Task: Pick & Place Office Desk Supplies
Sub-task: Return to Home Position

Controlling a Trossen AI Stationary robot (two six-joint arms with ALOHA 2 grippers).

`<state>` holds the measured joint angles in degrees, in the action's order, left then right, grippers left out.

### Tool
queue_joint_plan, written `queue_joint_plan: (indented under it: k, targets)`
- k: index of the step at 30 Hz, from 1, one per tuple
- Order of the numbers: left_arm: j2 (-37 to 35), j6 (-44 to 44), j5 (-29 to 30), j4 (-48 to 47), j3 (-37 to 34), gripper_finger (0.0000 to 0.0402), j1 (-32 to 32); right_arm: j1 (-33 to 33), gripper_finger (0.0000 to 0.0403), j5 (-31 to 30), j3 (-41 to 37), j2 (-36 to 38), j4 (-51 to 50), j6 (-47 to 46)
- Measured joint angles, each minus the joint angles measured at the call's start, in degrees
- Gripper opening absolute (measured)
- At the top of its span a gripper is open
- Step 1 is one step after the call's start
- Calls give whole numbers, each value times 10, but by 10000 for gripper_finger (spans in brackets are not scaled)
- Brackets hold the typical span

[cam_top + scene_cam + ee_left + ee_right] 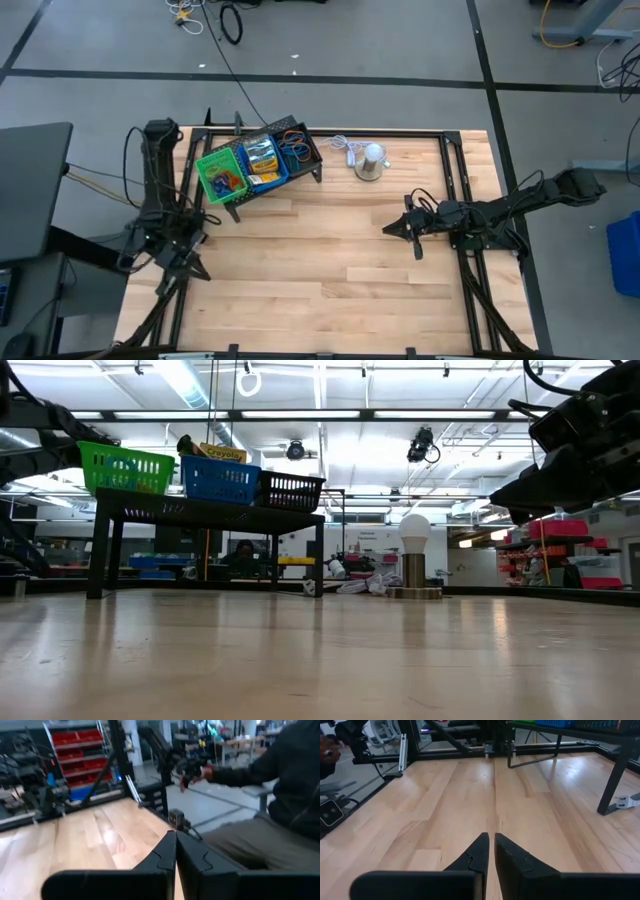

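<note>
High view, green tray [221, 172], blue tray [263, 160], black mesh tray [298, 147] on rack [215, 511] far left, contents indistinct, left gripper [176, 835], right gripper [490, 837] both closed, empty.

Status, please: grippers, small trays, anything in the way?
Left gripper shut, empty; right gripper same. Green tray, blue tray, black mesh tray on large black rack. Lamp with white round bulb beside rack, away from arms.

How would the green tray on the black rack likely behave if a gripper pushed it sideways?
The green tray looks like thin openwork plastic: probably light and quick to slide. It stands at the rack's end, so an outward push might tip it off.
</note>
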<state>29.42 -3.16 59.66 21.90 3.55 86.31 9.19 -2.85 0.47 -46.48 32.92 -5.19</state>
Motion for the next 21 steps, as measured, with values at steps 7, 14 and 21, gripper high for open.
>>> queue_joint_plan:
  k: [7,14,21]
  targets:
    - [2,27,-87,-8,0,12,-14,0,34,0,0,0,1,-19]
    - [11,1,-197,35,0,12,-87,0,34,0,0,0,1,-19]
    - [13,-53,-250,68,0,12,-240,0,34,0,0,0,1,-19]
